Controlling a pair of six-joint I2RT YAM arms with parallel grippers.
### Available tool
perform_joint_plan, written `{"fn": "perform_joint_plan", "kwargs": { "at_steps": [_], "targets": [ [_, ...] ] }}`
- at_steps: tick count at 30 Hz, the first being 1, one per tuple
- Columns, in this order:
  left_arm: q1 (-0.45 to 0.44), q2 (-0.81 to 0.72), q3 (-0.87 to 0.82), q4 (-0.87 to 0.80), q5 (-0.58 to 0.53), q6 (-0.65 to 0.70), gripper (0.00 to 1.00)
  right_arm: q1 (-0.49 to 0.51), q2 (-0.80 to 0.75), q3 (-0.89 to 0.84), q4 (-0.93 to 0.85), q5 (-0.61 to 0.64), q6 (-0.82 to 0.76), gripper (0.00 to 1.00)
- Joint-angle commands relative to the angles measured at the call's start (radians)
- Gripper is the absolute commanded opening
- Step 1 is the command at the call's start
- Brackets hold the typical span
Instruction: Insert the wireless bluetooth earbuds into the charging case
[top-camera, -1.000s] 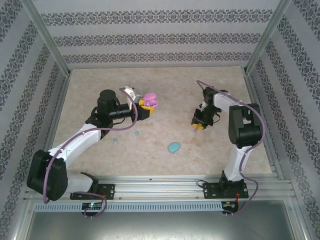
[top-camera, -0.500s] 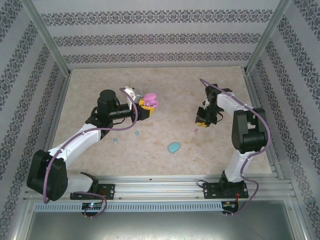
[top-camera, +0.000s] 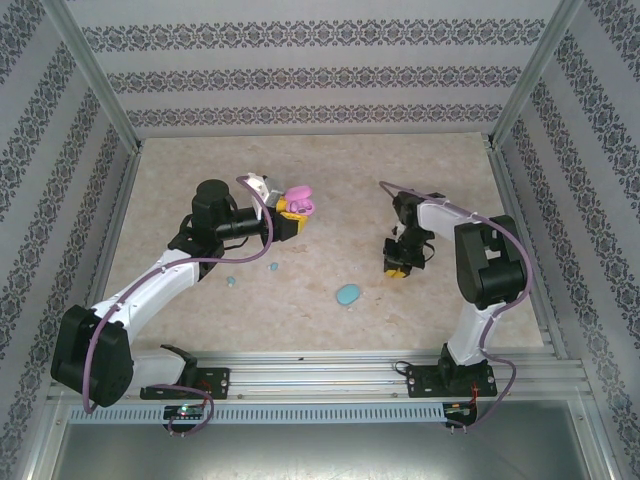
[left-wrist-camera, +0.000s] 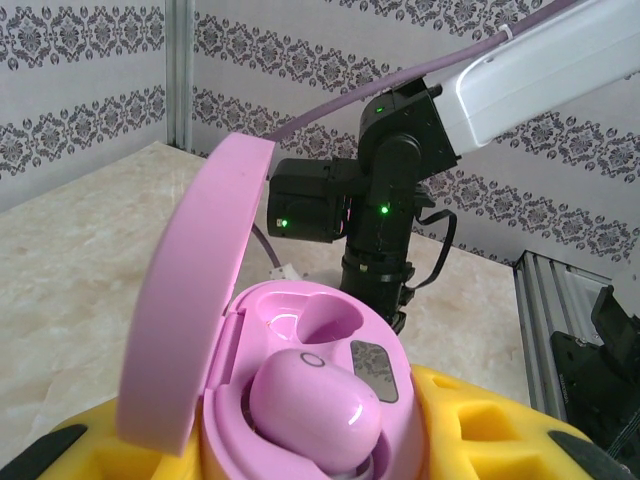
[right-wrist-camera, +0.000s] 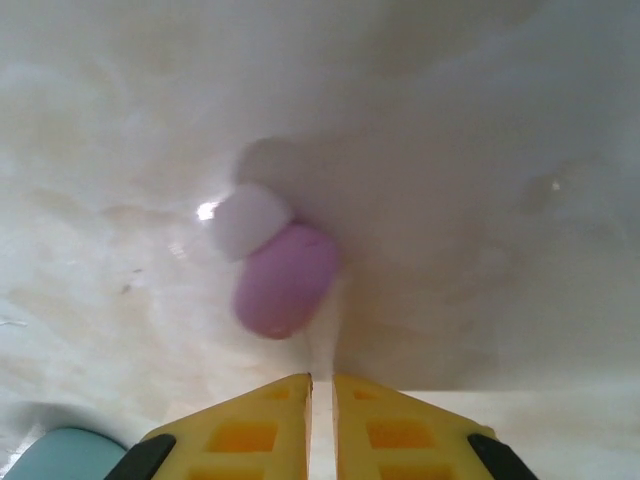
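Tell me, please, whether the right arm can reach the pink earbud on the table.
Probably yes: the pink earbud lies uncovered just ahead of the right end effector, which must open first.

Beneath the left gripper (top-camera: 292, 212) and the right gripper (top-camera: 396, 268) I see a beige, marble-patterned tabletop (top-camera: 330, 165) that runs on well past both. Beyond them, at its far edge, stands a back wall (top-camera: 320, 75) papered in pale stripes with dark damask bands. The same paper covers the side walls outboard of each gripper. A left post (top-camera: 93, 75) and a right post (top-camera: 535, 75), both aluminium, slant up from the far corners. Behind the grippers, on my near side, an aluminium rail (top-camera: 320, 370) crosses the table's edge. Nearer still lie a white slotted strip (top-camera: 320, 412) and a grey metal sheet (top-camera: 320, 450).
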Motion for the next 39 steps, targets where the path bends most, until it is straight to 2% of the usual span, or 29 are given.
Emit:
{"fn": "perform_joint_plan", "kwargs": {
  "at_steps": [1,12,24,29,35,39],
  "targets": [
    [-0.015,-0.028,-0.008,-0.006,0.01,0.023,0.26,0.016,0.028,0.04,0.005,0.014,0.029,0.13],
    [-0.015,-0.042,-0.019,-0.017,0.001,0.03,0.26,0.02,0.14,0.267,-0.058,0.055,-0.014,0.12],
    [-0.015,-0.031,-0.009,-0.025,0.0,0.036,0.26,-0.009,0.156,0.446,-0.11,-0.026,-0.052,0.12],
    [-0.015,-0.029,-0.009,-0.028,-0.001,0.037,0.26,-0.008,0.15,0.459,-0.146,0.059,-0.132,0.17],
    [-0.014,-0.03,-0.01,-0.04,-0.001,0.044,0.26,0.09,0.129,0.443,-0.178,0.26,-0.37,0.21],
    [-0.014,-0.025,-0.006,-0.038,0.003,0.043,0.26,0.134,0.136,0.446,-0.174,0.35,-0.431,0.23]
  ]
}}
